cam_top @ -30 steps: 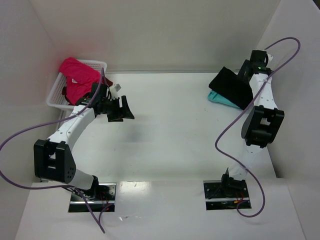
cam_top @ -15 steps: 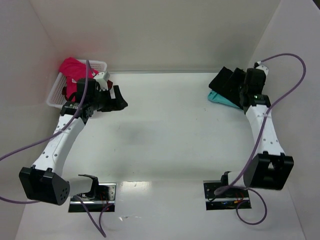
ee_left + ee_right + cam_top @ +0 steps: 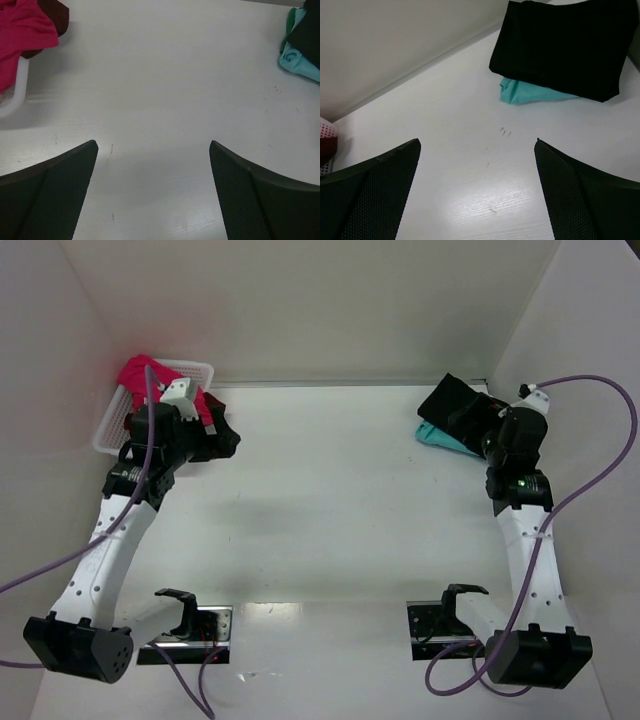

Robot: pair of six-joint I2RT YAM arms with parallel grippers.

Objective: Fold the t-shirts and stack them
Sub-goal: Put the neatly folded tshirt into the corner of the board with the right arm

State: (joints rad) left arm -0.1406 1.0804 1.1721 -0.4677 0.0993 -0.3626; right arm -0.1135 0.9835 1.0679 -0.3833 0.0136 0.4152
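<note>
The left tool (image 3: pixel 155 192) is standing wide with nothing between its fingers, and the right tool (image 3: pixel 475 192) is gaping just as wide, also empty. The black t-shirt (image 3: pixel 560 47) is lying folded at about two o'clock on the worktop (image 3: pixel 330 500). It is resting on a teal t-shirt (image 3: pixel 530 92), whose edge is poking out on the seven o'clock side as seen from above. A sliver of green cloth (image 3: pixel 288 30) is showing in the same pile in the left wrist view.

The pink t-shirt (image 3: pixel 150 385) is lying bunched in the white basket (image 3: pixel 108 435) at about ten o'clock on the worktop, spilling over the rim. A dark red t-shirt (image 3: pixel 55 12) is lying crumpled against it.

From above, the right tool is hanging near the four o'clock side of the folded pile, clear of the cloth in its own wrist view. The left tool is hovering at the basket's four o'clock corner, pointing across bare worktop.
</note>
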